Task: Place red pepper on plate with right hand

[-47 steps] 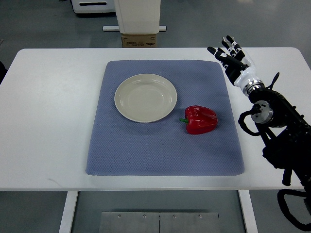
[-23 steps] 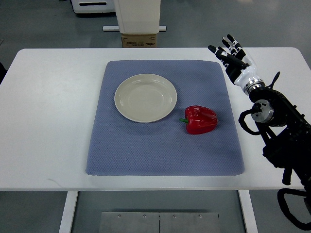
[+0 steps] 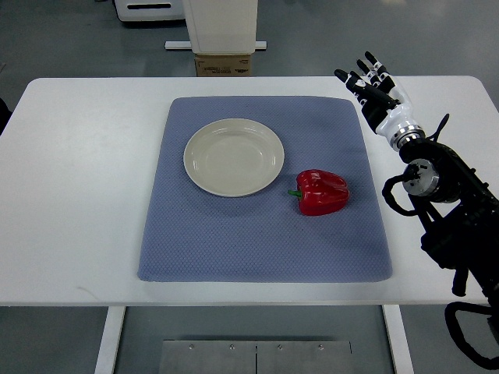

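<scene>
Red pepper sits on the blue mat, just right of and slightly nearer than the plate, close to its rim but not touching as far as I can tell. Stem points left toward the plate, so the long axis runs roughly left-right. Plate is bare, nothing placed yet. Right hand is at the far right corner of the mat, over the white table, fingers spread and holding nothing. The pepper lies nearer and to the left of that hand, well apart from it. Left arm isn't in shot, so the right one is the only candidate anyway. My read: task hasn't really started, reach phase at best. The hand has to come back toward the near side and left, then drop onto the pepper. Grasping across the short axis looks easiest. The carry after that is short, far-left onto the plate. Risk: the glossy, lobed skin may slip or roll under the fingers.
</scene>
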